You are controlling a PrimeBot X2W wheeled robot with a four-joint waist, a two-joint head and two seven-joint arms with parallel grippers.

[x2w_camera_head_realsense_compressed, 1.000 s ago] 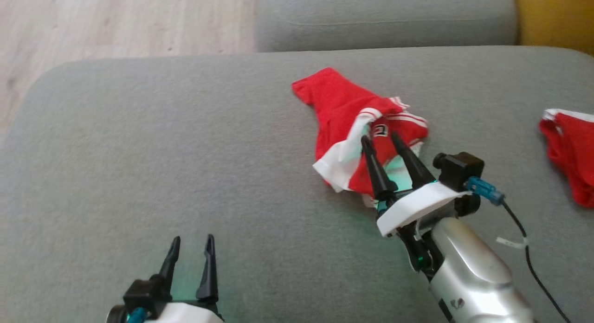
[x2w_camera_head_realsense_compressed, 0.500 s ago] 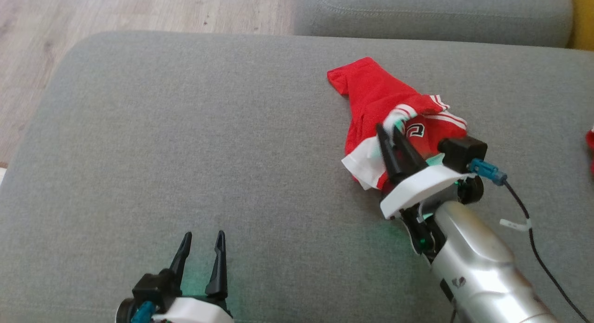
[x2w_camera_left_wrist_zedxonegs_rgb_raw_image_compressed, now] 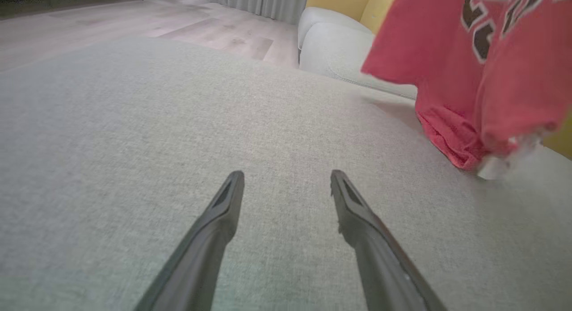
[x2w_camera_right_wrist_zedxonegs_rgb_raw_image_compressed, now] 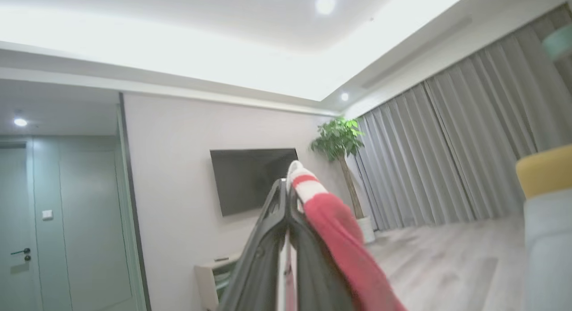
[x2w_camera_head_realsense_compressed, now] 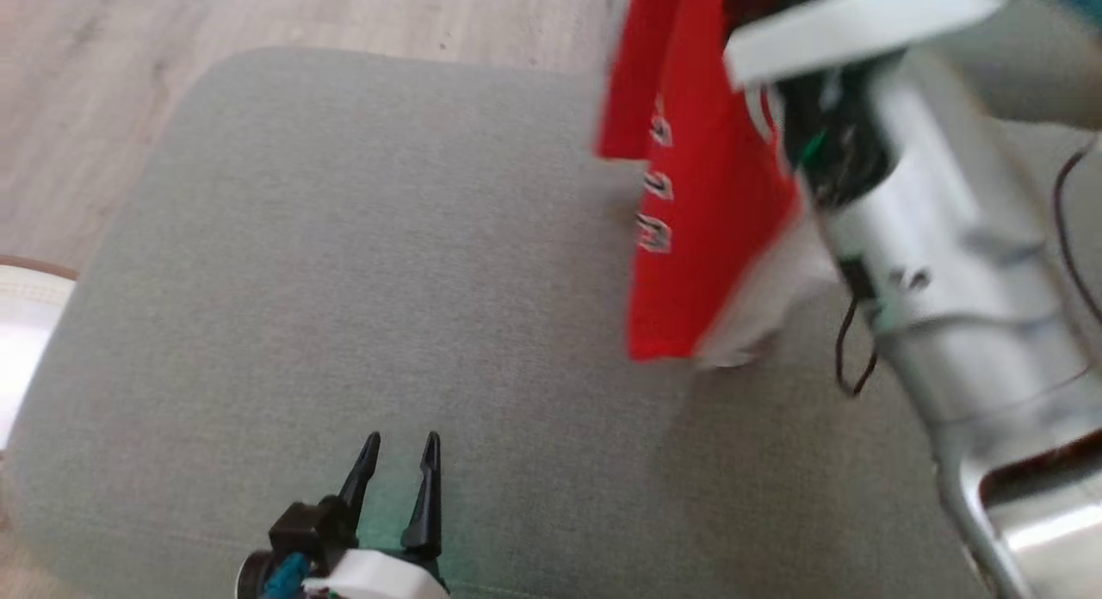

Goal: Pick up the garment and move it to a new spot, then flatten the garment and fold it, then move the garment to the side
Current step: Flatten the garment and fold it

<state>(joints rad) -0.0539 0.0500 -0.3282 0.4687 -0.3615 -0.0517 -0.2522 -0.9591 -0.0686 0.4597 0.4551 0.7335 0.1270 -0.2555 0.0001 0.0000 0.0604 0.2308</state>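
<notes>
Shirt (x2w_camera_head_realsense_compressed: 697, 212): hangs at upper right, over the cushion (x2w_camera_head_realsense_compressed: 344, 280).
Right end effector (x2w_camera_right_wrist_zedxonegs_rgb_raw_image_compressed: 286, 186): clamped on its striped edge.
Left end effector (x2w_camera_head_realsense_compressed: 400, 448): spread, empty.
Risk: the thin pinch may slip in transit, and the shirt drops bunched.

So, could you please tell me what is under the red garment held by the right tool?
The grey cushion shows beneath the red garment, which hangs from the shut right tool; its lowest hem seems to brush it. The patch behind the cloth is covered.
</notes>
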